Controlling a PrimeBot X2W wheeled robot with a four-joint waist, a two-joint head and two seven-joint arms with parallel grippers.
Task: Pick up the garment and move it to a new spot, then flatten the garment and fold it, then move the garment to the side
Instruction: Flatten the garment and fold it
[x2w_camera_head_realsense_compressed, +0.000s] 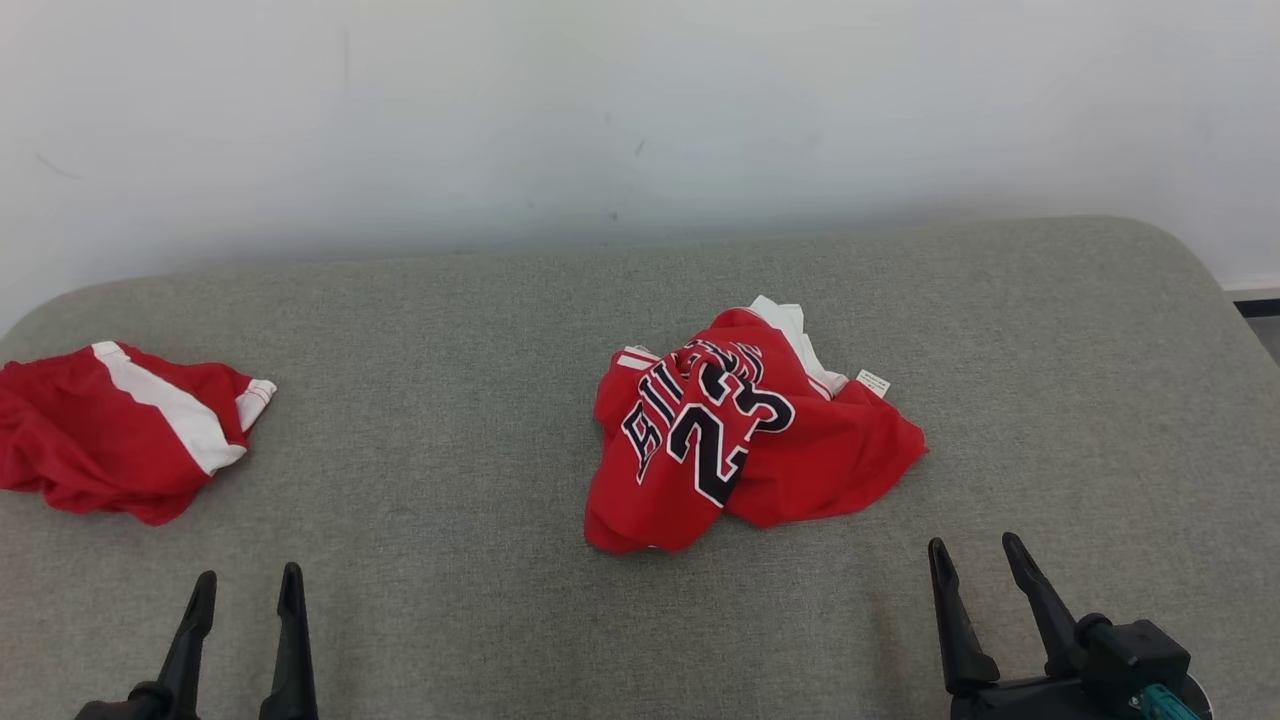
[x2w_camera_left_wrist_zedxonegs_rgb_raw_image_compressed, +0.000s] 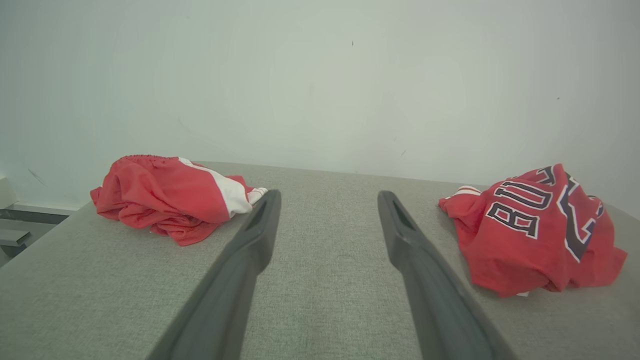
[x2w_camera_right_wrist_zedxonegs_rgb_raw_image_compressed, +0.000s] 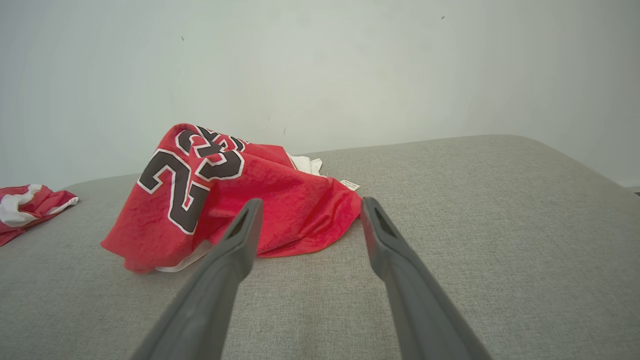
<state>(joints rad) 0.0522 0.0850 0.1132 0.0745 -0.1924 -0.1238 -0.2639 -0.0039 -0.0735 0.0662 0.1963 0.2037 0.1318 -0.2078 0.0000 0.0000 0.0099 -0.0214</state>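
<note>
A crumpled red jersey, the garment (x2w_camera_head_realsense_compressed: 745, 440), lies in a heap at the middle of the grey fabric surface, showing black lettering and the number 23; it also appears as the garment (x2w_camera_left_wrist_zedxonegs_rgb_raw_image_compressed: 535, 230) and the garment (x2w_camera_right_wrist_zedxonegs_rgb_raw_image_compressed: 235, 200). My left gripper (x2w_camera_head_realsense_compressed: 248, 590) stands open at the lower left, well clear of the heap, with bare fabric between its fingers (x2w_camera_left_wrist_zedxonegs_rgb_raw_image_compressed: 260, 230). Open as well, my right gripper (x2w_camera_head_realsense_compressed: 975, 555) sits at the lower right, a short way in front of the jersey's right edge, holding nothing; its fingers (x2w_camera_right_wrist_zedxonegs_rgb_raw_image_compressed: 242, 232) point toward the heap.
Red shorts (x2w_camera_head_realsense_compressed: 120, 425) with a white stripe lie bunched at the far left of the surface, also seen as the shorts (x2w_camera_left_wrist_zedxonegs_rgb_raw_image_compressed: 170, 197). The grey surface (x2w_camera_head_realsense_compressed: 450, 400) ends at a white wall behind and rounds off at the right edge (x2w_camera_head_realsense_compressed: 1215, 290).
</note>
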